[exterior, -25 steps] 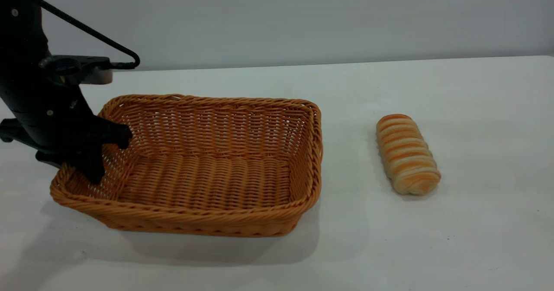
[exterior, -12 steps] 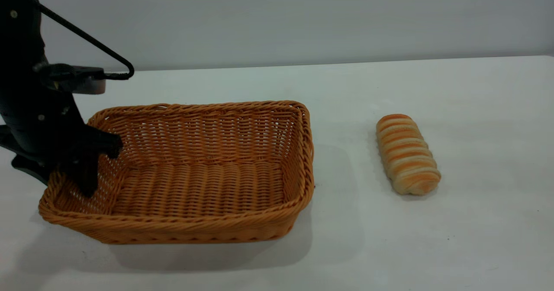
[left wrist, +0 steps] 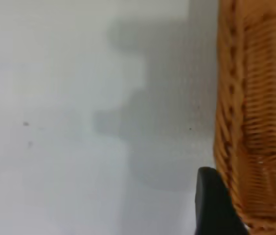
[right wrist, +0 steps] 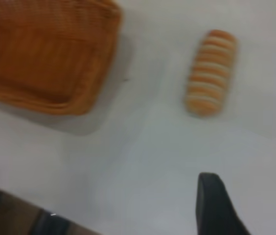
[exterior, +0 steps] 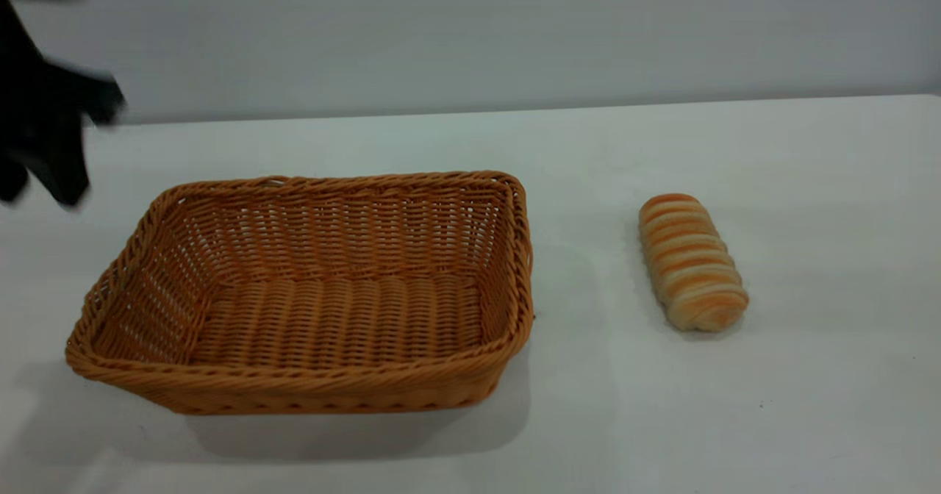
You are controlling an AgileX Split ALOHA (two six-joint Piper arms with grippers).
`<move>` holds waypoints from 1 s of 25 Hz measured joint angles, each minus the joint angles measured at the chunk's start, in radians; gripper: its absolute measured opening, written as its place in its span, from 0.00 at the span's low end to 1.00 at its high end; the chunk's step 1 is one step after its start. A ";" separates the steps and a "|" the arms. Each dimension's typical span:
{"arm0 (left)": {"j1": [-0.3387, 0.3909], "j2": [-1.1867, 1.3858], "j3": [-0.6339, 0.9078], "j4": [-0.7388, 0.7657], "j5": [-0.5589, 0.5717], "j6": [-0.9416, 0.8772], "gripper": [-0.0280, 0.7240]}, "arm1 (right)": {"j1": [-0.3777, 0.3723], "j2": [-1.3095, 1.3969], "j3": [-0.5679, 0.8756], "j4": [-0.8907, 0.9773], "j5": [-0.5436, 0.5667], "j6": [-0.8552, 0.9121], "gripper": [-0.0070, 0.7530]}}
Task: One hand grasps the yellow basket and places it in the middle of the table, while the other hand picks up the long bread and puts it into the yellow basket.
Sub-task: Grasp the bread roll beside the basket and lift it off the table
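The yellow basket [exterior: 331, 222] stands flat and empty on the white table [exterior: 735, 420], left of centre. The long bread [exterior: 691, 260] lies on the table to the basket's right, a clear gap between them. My left gripper [exterior: 38, 184] hangs open and blurred in the air above and beyond the basket's left end, apart from it. In the left wrist view its fingers [left wrist: 212, 208] stand spread with the basket's rim [left wrist: 255, 98] below. My right gripper [right wrist: 248, 200] is open and empty above bare table, with the bread [right wrist: 210, 71] and the basket [right wrist: 45, 54] farther off. It is out of the exterior view.
A plain grey wall [exterior: 470, 31] runs behind the table's far edge. The table's edge, with dark floor beyond it, shows in the right wrist view [right wrist: 35, 220]. Bare table surrounds the bread and lies in front of the basket.
My left gripper set the tilted basket down flat, let go of its left rim, and rose up and to the left. The bread has not moved.
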 joint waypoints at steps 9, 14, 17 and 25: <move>0.000 -0.303 0.006 -0.002 0.029 -0.001 0.61 | 0.000 0.306 -0.117 0.347 -0.007 -0.342 0.54; 0.000 -0.383 0.007 -0.002 0.043 -0.001 0.61 | 0.057 0.581 -0.243 0.369 -0.105 -0.377 0.54; 0.000 -0.394 0.007 -0.002 0.065 -0.001 0.61 | 0.143 0.750 -0.322 0.344 -0.202 -0.383 0.54; 0.000 -0.395 0.007 -0.002 0.141 -0.001 0.61 | 0.250 1.136 -0.450 0.337 -0.517 -0.383 0.54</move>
